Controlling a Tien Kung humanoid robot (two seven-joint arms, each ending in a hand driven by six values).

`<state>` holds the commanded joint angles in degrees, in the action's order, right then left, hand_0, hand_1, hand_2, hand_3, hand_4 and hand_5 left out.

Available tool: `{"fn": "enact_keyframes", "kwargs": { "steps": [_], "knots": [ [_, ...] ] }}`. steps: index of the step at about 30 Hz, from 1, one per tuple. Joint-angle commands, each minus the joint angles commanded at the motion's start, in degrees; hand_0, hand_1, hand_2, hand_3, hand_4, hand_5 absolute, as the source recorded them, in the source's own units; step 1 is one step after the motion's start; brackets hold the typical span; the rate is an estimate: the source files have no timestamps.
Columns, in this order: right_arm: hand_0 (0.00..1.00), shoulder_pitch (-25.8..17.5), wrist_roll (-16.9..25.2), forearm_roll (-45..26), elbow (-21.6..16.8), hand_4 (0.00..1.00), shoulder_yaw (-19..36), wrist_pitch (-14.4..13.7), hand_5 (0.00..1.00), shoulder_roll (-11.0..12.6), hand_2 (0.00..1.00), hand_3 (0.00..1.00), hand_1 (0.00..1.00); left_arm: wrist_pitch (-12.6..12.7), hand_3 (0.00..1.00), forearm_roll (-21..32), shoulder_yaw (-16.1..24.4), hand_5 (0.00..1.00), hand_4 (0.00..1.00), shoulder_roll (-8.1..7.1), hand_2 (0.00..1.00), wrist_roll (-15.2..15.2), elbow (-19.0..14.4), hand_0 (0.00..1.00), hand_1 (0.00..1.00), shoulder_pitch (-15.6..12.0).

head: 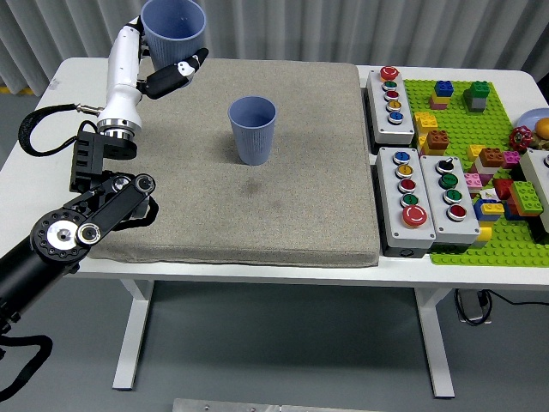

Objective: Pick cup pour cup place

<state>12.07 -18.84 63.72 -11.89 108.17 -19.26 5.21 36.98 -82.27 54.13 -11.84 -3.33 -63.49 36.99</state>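
cups: 2 | left robot hand (150,64) gripping one blue cup (174,28) upright | second cup (252,129) on mat (257,206)

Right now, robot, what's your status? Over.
Left robot hand shut on held cup, upright, raised. Second cup upright on mat. Right arm unseen. Nothing in the way.

We note: pale blue plate (536,115) cut by right edge; held blue ribbed plastic cup (174,28) partly hides the white left hand's (154,60) fingers.
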Motion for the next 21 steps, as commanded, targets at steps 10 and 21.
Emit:
{"fn": "enact_keyframes", "kwargs": {
  "steps": [10, 21],
  "knots": [
    [0.675, -0.1, 0.12, 0.63, 0.04, 0.002, 0.45, -0.05, 0.168, -0.02, 0.566, 0.581, 0.614, 0.0, 0.504, -0.63, -0.34, 0.277, 0.76, 1.61, 0.479, -2.3, -7.58, 0.436, 0.423, -11.39],
    [0.675, -0.24, -0.25, 1.42, -0.01, 0.002, 1.31, 0.03, 0.17, 0.15, 0.565, 0.581, 0.614, 0.0, 0.505, -2.43, -2.82, 0.28, 0.755, 1.44, 0.484, -3.72, -13.65, 0.44, 0.426, -19.52]
  ]
}}
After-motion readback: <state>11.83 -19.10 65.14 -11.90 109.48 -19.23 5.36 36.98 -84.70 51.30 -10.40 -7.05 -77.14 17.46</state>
